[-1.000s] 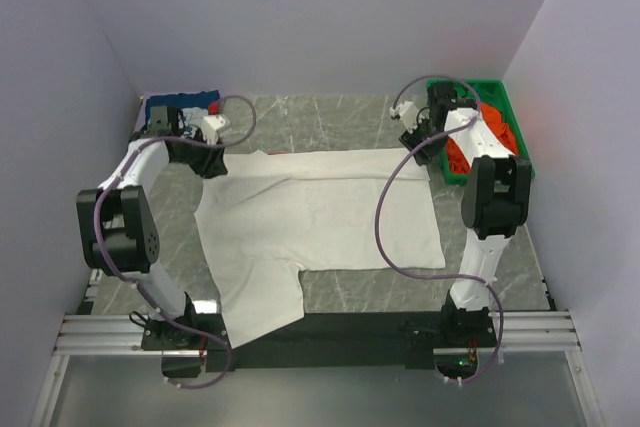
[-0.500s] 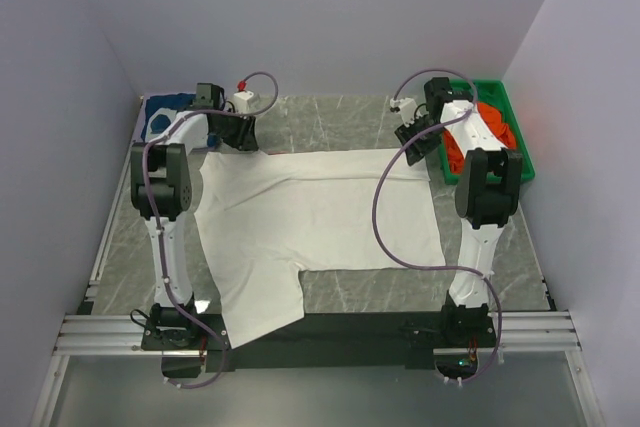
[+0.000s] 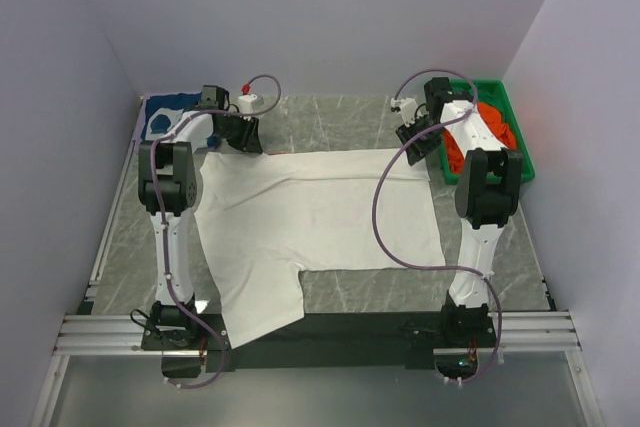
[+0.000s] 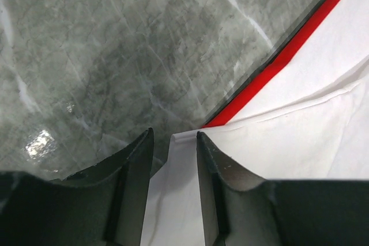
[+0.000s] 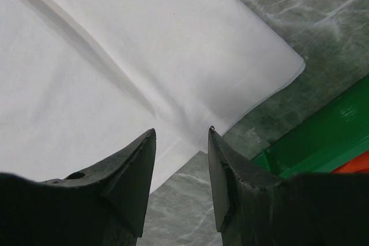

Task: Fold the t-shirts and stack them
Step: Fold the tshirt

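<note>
White tee (image 3: 320, 212) is lying spread out on the marble table (image 3: 330, 112), with both arms reached over to its two far corners. Looks to me like the corner-grab before folding the far edge back.

To do it well, I'd get each pair of fingers low enough to bite all the cloth layers. I'd then close both sides together and lift evenly so the edge stays straight.

Left gripper (image 4: 173, 133) is only narrowly parted and holds nothing. The very tip of the corner sits right in the gap. A red strip (image 4: 277, 64) runs beside it, maybe trim, hard to say.

Right gripper (image 5: 181, 131) is parted a bit wider and is also empty. It straddles the side edge, with the actual corner further out, towards the green bin (image 5: 340, 125).
</note>
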Tool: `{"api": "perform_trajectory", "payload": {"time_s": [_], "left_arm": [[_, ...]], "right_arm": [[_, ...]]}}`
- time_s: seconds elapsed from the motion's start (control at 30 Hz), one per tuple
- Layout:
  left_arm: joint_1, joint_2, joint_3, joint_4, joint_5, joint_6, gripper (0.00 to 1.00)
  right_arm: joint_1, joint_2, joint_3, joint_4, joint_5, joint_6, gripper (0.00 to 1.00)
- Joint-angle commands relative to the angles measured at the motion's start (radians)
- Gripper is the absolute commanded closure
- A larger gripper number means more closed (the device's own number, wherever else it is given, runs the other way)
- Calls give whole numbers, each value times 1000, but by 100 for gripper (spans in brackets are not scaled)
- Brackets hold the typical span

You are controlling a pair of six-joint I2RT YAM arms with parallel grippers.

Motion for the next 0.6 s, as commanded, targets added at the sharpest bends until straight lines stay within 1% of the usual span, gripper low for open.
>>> {"api": "perform_trajectory", "payload": {"time_s": [0.0,0.03,0.07,0.1,0.2,0.27,0.33,0.47,0.57], "left_arm": [[-8,13,33,-8,61,-26,60],[-8,16,41,-12,77,-25,63],[-9,20,45,-17,81,-20,69],[-9,20,47,-15,81,-23,80],[-9,-5,35,6,91,-22,92],[-9,-40,15,24,116,-22,98],[-9,-72,-11,34,134,-19,99],[-9,-205,-88,90,170,-17,99],[-11,-278,-148,87,193,-10,99]], "right_arm": [[0,-24,15,0,9,6,52],[0,-24,13,3,11,6,52],[2,-24,12,5,14,5,52],[2,-24,13,5,16,5,53],[2,-25,15,3,19,3,53],[0,-25,10,3,17,6,53],[5,-28,7,5,17,6,54],[2,-44,0,10,11,9,55],[2,-54,-14,14,11,12,56]]}}
